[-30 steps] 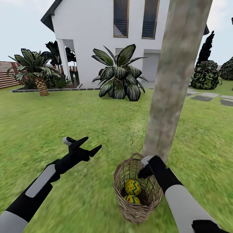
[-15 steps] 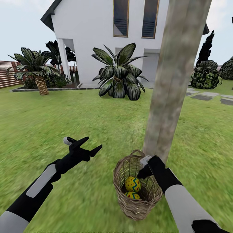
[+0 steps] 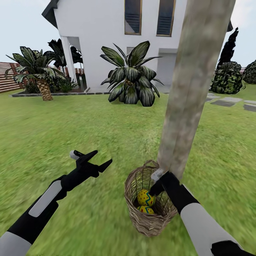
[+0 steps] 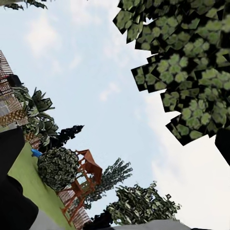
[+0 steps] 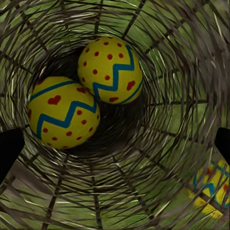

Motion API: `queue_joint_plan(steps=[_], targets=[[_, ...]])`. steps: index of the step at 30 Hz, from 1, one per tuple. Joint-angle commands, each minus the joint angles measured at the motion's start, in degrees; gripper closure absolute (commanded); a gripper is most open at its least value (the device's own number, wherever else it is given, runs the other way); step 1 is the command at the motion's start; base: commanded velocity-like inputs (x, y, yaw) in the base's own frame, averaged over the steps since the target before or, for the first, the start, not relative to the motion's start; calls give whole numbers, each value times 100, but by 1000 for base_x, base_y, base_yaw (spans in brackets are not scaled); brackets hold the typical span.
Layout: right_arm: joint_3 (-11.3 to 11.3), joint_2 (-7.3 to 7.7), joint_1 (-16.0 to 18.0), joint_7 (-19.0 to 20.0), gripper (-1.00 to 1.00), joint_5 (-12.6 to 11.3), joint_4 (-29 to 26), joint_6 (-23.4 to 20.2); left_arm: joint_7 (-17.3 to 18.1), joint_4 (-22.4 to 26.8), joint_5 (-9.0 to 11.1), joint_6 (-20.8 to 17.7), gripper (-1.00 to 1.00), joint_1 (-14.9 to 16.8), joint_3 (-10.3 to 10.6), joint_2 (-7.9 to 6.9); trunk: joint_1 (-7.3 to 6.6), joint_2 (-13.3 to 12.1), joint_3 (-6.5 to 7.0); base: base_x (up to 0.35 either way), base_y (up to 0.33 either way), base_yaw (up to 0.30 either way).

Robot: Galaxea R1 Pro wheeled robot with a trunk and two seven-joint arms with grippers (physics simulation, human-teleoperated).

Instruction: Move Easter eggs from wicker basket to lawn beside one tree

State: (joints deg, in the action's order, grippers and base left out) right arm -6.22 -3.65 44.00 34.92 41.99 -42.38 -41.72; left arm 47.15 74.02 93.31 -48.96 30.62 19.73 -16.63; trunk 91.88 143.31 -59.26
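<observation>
The wicker basket [image 3: 148, 217] lies tilted on the lawn [image 3: 89, 121] at the foot of the thick grey-brown tree [image 3: 193, 85]. Two yellow Easter eggs with red dots and blue zigzags lie inside it, one [image 3: 145, 197] above the other [image 3: 147, 210]; they also appear in the right wrist view, the farther egg [image 5: 110, 69] and the nearer egg [image 5: 62, 112]. A third egg [image 5: 211, 184] shows blurred through the weave, beyond the basket's wall. My right gripper [image 3: 156, 184] is at the basket's mouth, open, its fingertips [image 5: 9, 148] spread wide. My left gripper [image 3: 96, 159] hovers open over the grass to the left.
A white house [image 3: 106, 39] stands behind, with a big dark-leaved plant [image 3: 131, 80] in front and a short palm [image 3: 39, 74] by the fence at left. Dark bushes [image 3: 227, 76] and stepping stones [image 3: 224, 103] lie at right. Grass extends openly left of the tree.
The head camera has shifted a little. My right gripper now reaches slightly deeper into the basket's mouth. The left arm has held still.
</observation>
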Motion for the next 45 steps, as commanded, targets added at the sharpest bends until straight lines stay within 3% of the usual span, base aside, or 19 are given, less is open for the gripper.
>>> queue_joint_plan(steps=[1, 7, 11, 16, 29, 34, 45], targets=[[-165, 2, 3, 50, -100, 66, -5, -3, 5, -2, 35, -26, -100, 5, 13, -3, 1, 4, -28, 0, 0, 0], [-883, 5, 9, 177, -100, 72, 1, 6, 4, -2, 30, -26, -100, 5, 13, -6, 16, 12, -161, 0, 0, 0], [-1057, 8, 25, 637, -100, 85, -1, 8, 4, -2, 30, -26, -100, 5, 13, -4, 27, 18, -250, 0, 0, 0], [-1090, 23, 29, 1026, -100, 84, -39, 21, 6, -2, 32, -26, -100, 5, 13, -6, 35, 22, -316, 0, 0, 0], [-1086, 23, 36, 1061, -100, 73, -80, 24, 10, -156, 48, -18, -100, 5, 13, 24, 35, 22, -316, 159, 0, 0], [-1108, 42, 85, 1023, -100, 149, -111, -60, 26, -146, 6, 70, -100, -126, -149, -139, 35, 22, -316, 0, 0, 0], [-1106, 44, 274, 1052, -100, 139, -215, -55, 23, -140, -14, 190, -100, -179, -484, -178, 35, 22, -316, 171, -148, 0]])
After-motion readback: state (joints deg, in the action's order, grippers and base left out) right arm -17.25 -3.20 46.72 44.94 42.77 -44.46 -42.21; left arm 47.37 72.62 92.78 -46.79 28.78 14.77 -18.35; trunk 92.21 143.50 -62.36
